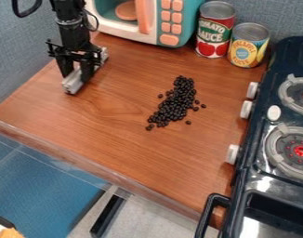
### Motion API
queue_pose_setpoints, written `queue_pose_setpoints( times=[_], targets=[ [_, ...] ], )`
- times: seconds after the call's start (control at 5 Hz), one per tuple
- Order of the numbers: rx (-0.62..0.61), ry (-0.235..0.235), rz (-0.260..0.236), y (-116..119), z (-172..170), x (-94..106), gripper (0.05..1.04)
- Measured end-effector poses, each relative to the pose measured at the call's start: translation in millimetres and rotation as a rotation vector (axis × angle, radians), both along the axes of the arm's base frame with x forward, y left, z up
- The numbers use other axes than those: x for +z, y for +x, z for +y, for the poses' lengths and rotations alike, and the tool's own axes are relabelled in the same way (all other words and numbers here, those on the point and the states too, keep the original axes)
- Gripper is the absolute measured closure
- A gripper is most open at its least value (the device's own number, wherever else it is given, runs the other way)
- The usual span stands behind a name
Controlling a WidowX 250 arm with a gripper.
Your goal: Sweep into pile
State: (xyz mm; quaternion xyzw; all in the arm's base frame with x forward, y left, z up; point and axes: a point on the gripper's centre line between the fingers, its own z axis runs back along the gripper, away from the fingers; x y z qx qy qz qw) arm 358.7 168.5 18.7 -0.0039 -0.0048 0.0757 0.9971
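Note:
My gripper (77, 73) hangs low at the upper left of the wooden counter, its fingers shut on a silver-grey bar (72, 83). The bar lies slantwise at the counter's surface, running from lower left to upper right beneath the gripper. To the right of it, with bare wood between, is an elongated heap of small black beans (174, 104) near the counter's middle. Several loose beans lie around the heap's edges, some along its right side and lower end.
A toy microwave (169, 23) stands at the back, beside a tomato sauce can (214, 30) and a yellow-labelled can (248, 45). Along the right is a dark toy stove (275, 139) with white knobs. The counter's front edge (86, 161) slants across the lower left.

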Motion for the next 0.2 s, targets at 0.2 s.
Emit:
queue_pose_setpoints(
  times=[0.2],
  targets=[
    [0.016,-0.016,-0.146,6.7,-1.6,60.4,0.089]
  ],
)
